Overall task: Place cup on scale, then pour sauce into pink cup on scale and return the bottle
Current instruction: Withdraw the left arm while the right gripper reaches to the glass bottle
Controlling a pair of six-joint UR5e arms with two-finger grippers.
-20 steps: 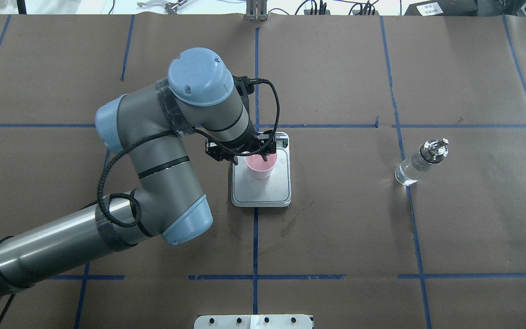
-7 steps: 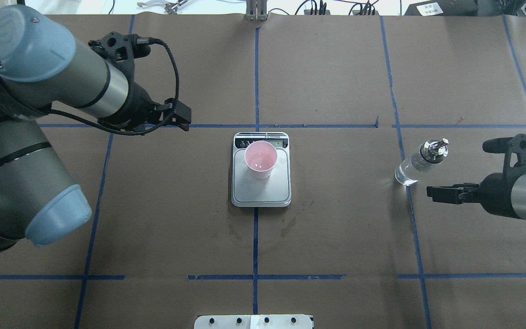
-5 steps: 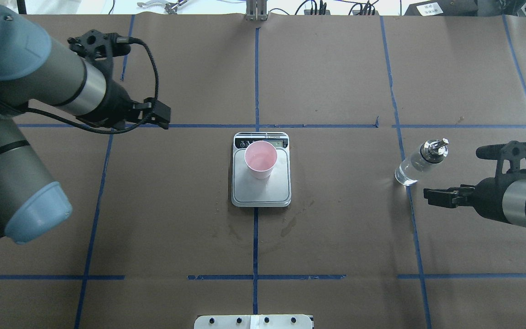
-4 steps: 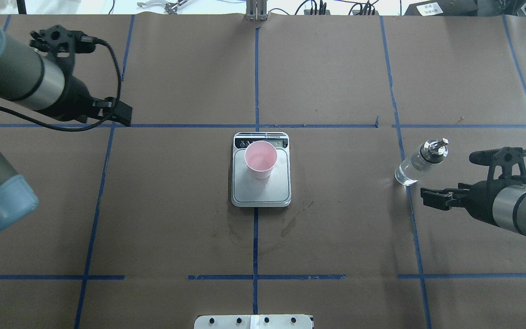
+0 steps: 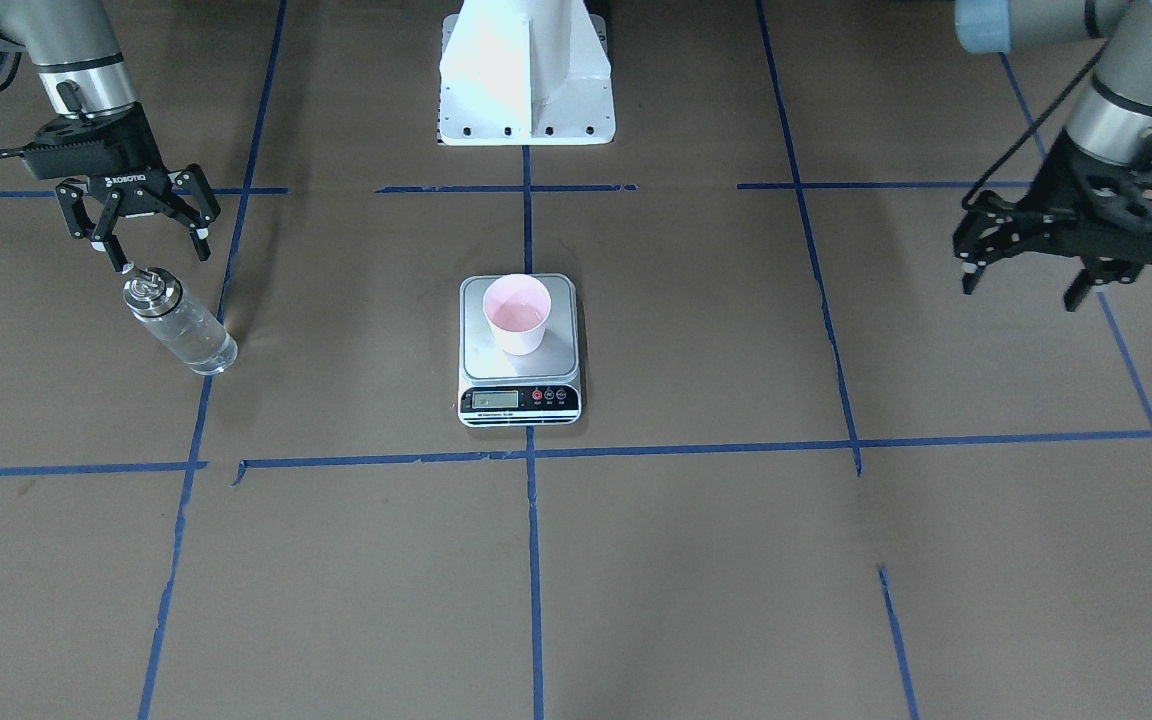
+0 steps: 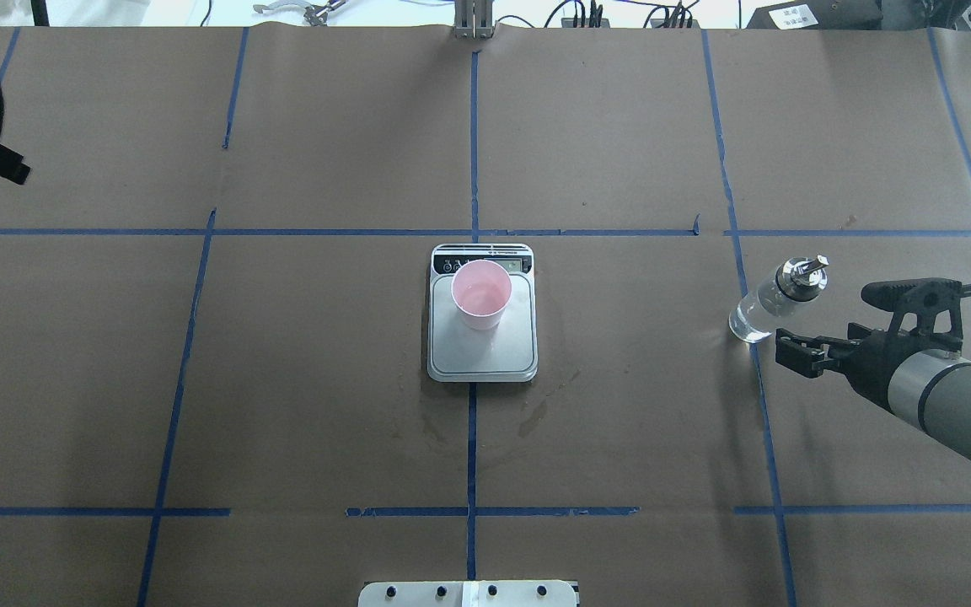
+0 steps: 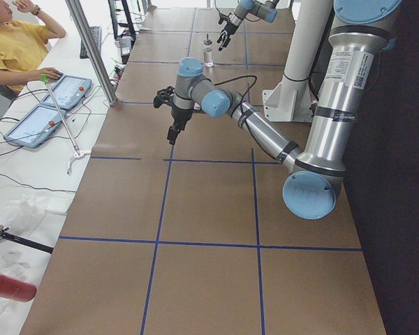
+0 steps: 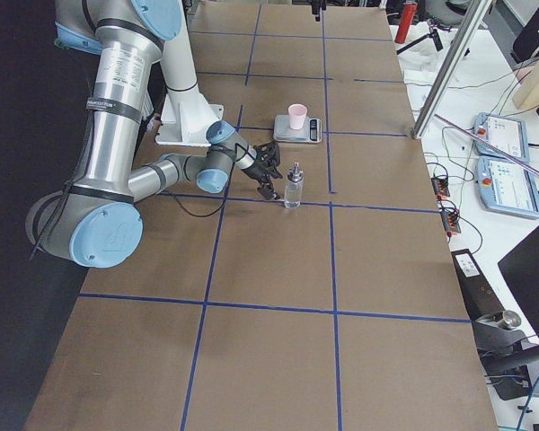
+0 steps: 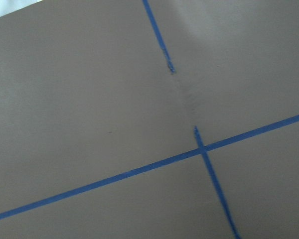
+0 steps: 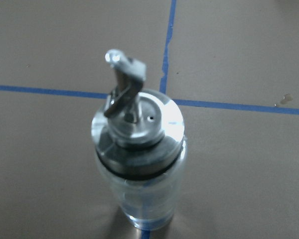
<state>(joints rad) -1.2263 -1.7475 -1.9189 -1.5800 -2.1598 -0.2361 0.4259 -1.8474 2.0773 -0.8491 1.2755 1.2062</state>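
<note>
– So, how wide is the right gripper (image 5: 164, 258)?
– Its fingers are spread far apart and clamped on nothing. It hangs at the upper left of the front-facing view, just behind the top of the glass bottle (image 5: 181, 325). Whether a fingertip brushes the metal pour spout (image 5: 139, 272) I cannot tell. Its wrist camera looks down on that spout and the shiny collar (image 10: 137, 144).
– And the left gripper (image 5: 1019, 290)?
– Also spread and empty, near the right edge of that view, well apart from everything else.
– Any writing?
– "ROBOTIQ" in white on the right gripper's body. The print on the scale (image 5: 566, 352) is too small to read.
– Where do the task's things sit?
– The scale lies mid-frame on the brown paper (image 5: 736, 560), with its LCD display (image 5: 494, 399) and red buttons (image 5: 538, 395) toward the bottom. The pink cup (image 5: 516, 312) stands upright on the steel platform. The bottle stands upright to the left, well apart, with clear sauce (image 5: 198, 345) inside.
– Anything around them?
– Blue tape lines (image 5: 356, 461) cross the paper between bottle and scale, and the white robot base (image 5: 526, 90) sits at top centre
</note>
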